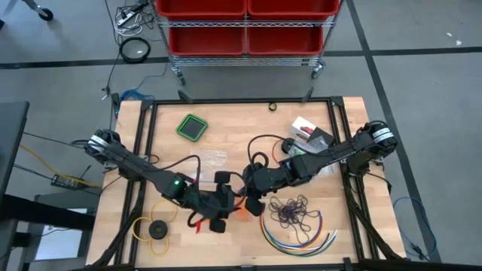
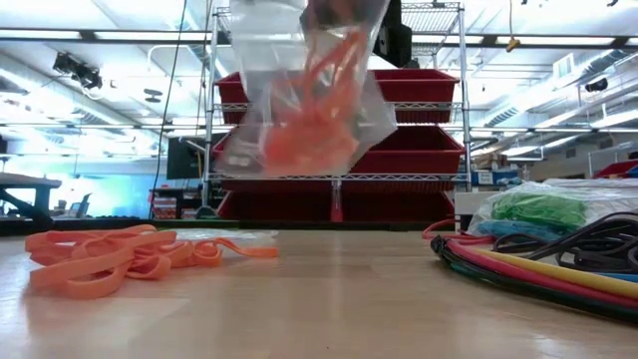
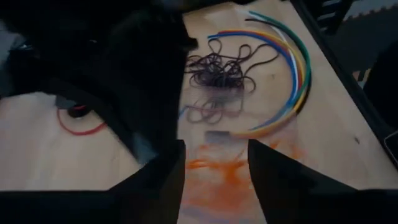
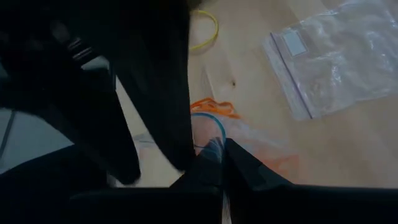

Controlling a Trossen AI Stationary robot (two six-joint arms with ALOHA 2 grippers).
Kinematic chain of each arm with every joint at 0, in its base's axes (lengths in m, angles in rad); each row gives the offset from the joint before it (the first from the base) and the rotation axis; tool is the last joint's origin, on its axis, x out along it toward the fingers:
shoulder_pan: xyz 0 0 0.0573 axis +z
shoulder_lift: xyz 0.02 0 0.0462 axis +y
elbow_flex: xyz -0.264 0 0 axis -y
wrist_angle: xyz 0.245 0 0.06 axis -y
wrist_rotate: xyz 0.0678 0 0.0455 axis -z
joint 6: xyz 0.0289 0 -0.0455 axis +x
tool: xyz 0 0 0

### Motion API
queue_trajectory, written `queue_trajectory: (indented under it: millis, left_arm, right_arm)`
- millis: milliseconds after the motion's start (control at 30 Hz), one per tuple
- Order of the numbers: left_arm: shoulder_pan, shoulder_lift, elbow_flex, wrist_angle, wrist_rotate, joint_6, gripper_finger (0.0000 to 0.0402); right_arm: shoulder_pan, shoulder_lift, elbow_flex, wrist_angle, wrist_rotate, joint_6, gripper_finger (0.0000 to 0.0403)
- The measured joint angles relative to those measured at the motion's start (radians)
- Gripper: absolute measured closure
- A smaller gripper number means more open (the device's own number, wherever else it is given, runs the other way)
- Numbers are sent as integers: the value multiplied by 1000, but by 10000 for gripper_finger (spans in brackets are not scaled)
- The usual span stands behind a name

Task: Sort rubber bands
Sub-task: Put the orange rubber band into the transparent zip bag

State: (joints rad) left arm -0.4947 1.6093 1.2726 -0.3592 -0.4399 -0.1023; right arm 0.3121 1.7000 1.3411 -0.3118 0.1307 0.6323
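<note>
My table [image 1: 354,248] carries much clutter: the curved multicoloured cables [image 1: 301,239] lie near its front edge, cupping a tangle of dark purple rubber bands [image 1: 292,211]. A green square pad [image 1: 192,126] sits well back. Near my left arm lies a yellow ring [image 1: 151,229]. My right gripper [image 1: 252,197] is clenched on a clear bag [image 2: 299,95] of orange rubber bands [image 2: 314,125], held above the table. My left gripper [image 3: 214,165], fingers apart, hovers just beside it. Loose orange bands [image 2: 110,259] lie below.

No text, label or number can be read anywhere.
</note>
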Motion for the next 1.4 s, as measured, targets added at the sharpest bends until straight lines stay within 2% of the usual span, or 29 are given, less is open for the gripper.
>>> queue_trajectory:
  millis: [200,400,467,567,733,1000,1200,1400]
  left_arm:
    - [-53,-2,110,-201,-6,-41,225]
    - [-137,3,111,-396,0,-195,237]
    - [-166,5,81,-393,-1,-247,239]
    - [-204,8,5,-317,0,-293,239]
    - [-229,8,-199,-66,3,-359,239]
    - [-217,8,-529,351,-23,-573,239]
    - [-215,8,-640,376,-127,-762,239]
    - [-212,8,-646,382,-151,-742,256]
  right_arm:
    - [13,0,0,-30,-1,2,403]
    - [27,0,0,-51,0,3,403]
    - [29,0,0,-51,5,3,403]
    - [29,0,0,-50,6,4,403]
    - [29,0,0,-50,8,4,403]
    - [29,0,0,-50,8,3,403]
    - [29,0,0,-49,9,2,403]
    - [29,0,0,-49,11,-4,403]
